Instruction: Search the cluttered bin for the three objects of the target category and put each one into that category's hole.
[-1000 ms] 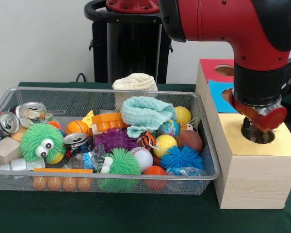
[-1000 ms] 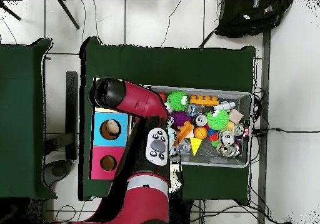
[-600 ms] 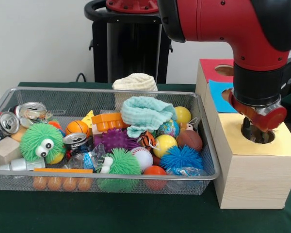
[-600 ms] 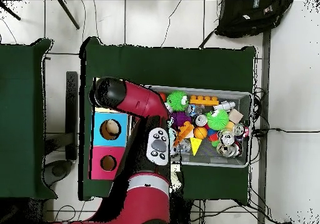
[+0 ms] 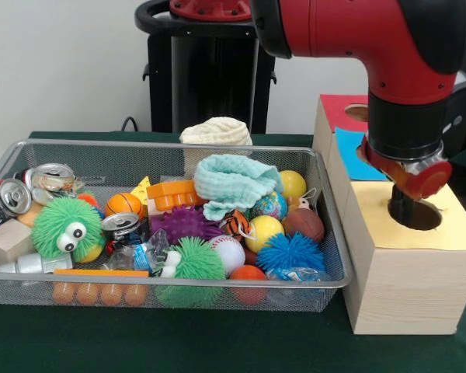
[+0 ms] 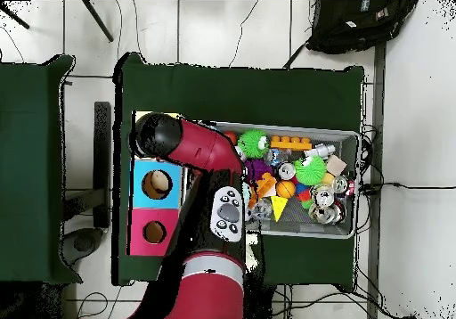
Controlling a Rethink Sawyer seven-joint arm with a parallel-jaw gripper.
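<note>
A wire bin point(image 5: 8, 159) holds a jumble of balls, crushed cans, blocks and cloths, among them a yellow ball point(image 5: 263, 230), a baseball point(image 5: 228, 252) and a small basketball point(image 5: 124, 204). To its right stands a wooden box point(image 5: 404, 284) with yellow, blue and red tops. My gripper point(image 5: 408, 211) hangs straight down into the yellow top's hole point(image 5: 419, 217); its tip is dark against the opening, so its state does not show. In the overhead view the red arm point(image 6: 178, 142) covers that hole and the gripper.
The blue hole point(image 6: 157, 184) and red hole point(image 6: 154, 233) lie uncovered beside the arm. A cream cloth bundle point(image 5: 216, 131) sits behind the bin point(image 6: 352, 139). A black stand point(image 5: 210, 70) rises at the back.
The wrist has lifted a little above the yellow hole, showing more of the opening. The bin's contents have not shifted.
</note>
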